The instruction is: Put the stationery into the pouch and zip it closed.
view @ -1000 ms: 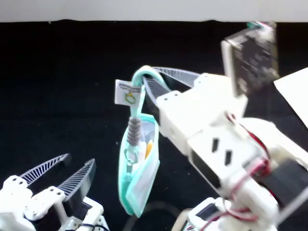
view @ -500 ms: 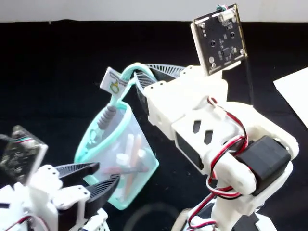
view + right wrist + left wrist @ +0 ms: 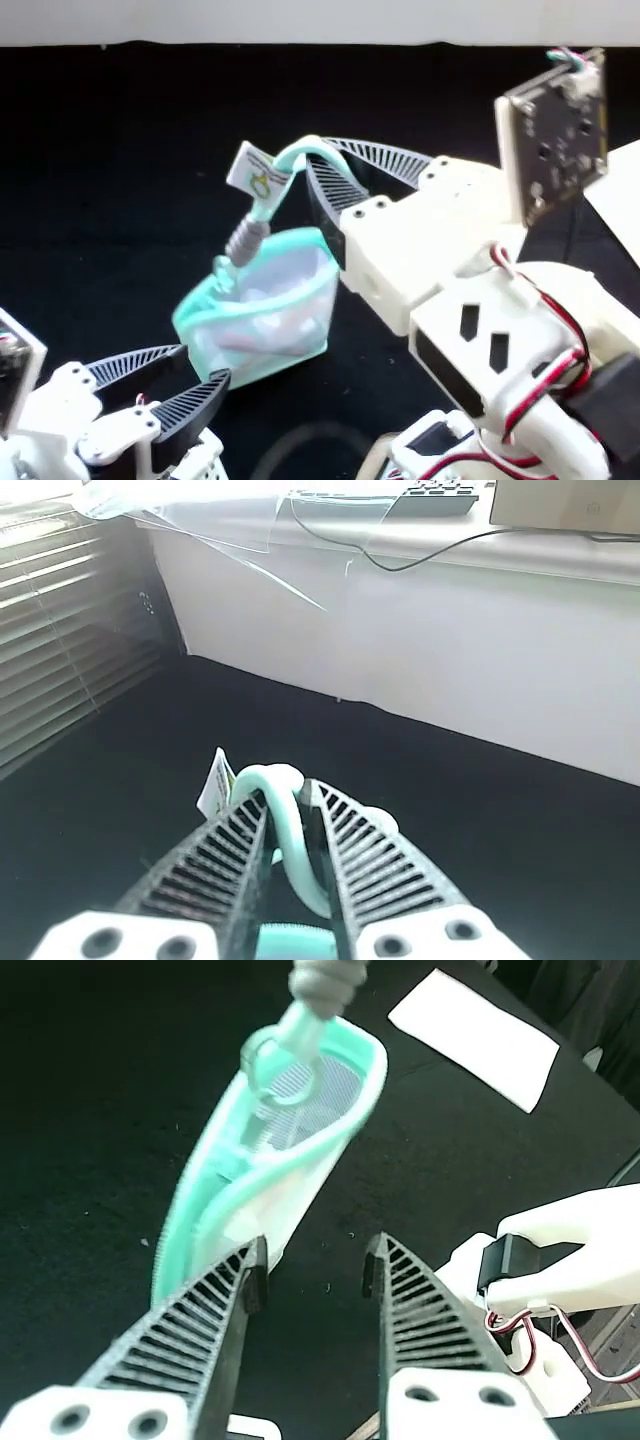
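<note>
A mint-edged translucent pouch [image 3: 265,310] hangs in the air from its mint strap [image 3: 290,155]. My right gripper [image 3: 318,158] is shut on that strap, also seen between its fingers in the right wrist view [image 3: 285,830]. A white tag [image 3: 252,170] sticks out beside the top of the strap and a grey zip pull [image 3: 245,240] dangles below. Pale stationery [image 3: 285,322] shows faintly through the pouch side. My left gripper [image 3: 190,372] stands open beside the pouch's lower left corner. In the left wrist view the pouch [image 3: 270,1150] hangs beyond the open left gripper [image 3: 310,1265], one fingertip [image 3: 250,1265] close to its bottom corner.
The table is covered in black cloth [image 3: 120,180]. A white sheet of paper [image 3: 620,185] lies at the right edge, also seen far off in the left wrist view [image 3: 475,1035]. The right arm's white base [image 3: 560,1250] stands close by.
The pouch has swung and turned, from hanging edge-on to tilted with its side up. The left gripper came up beside its lower corner, then drew back a little to the left. The right wrist has twisted.
</note>
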{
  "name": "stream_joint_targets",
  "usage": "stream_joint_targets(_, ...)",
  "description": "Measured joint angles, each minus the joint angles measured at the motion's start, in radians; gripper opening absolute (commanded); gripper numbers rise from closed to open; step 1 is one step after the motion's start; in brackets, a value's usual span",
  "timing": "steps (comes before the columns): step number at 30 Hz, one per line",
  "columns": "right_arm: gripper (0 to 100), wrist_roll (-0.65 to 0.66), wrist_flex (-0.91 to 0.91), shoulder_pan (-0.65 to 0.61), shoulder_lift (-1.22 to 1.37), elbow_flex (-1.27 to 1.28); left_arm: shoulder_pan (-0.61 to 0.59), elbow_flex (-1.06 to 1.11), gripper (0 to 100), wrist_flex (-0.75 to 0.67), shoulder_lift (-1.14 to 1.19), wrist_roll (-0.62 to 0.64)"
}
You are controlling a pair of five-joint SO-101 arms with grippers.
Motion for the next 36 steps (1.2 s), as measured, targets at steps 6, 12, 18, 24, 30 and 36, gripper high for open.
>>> stream_joint_targets(6,0.6,0.000,0.003,0.000,0.000,0.020,-0.002,-0.066,17,0.000,0.000,-0.002)
stream_joint_targets(12,0.6,0.000,0.003,0.000,0.000,0.026,-0.002,-0.075,17,0.000,0.000,-0.063)
stream_joint_targets(18,0.6,0.000,0.003,0.000,0.000,0.052,-0.020,-0.075,17,0.000,0.000,-0.110)
stream_joint_targets(24,0.6,0.000,0.003,0.000,0.002,0.060,-0.170,-0.008,17,0.000,-0.002,-0.212)
stream_joint_targets(30,0.6,0.000,0.003,0.000,0.002,0.060,-0.203,0.038,17,0.000,-0.002,-0.244)
stream_joint_targets(36,0.6,0.000,0.003,0.000,0.002,0.060,-0.203,0.038,17,0.000,-0.002,-0.319)
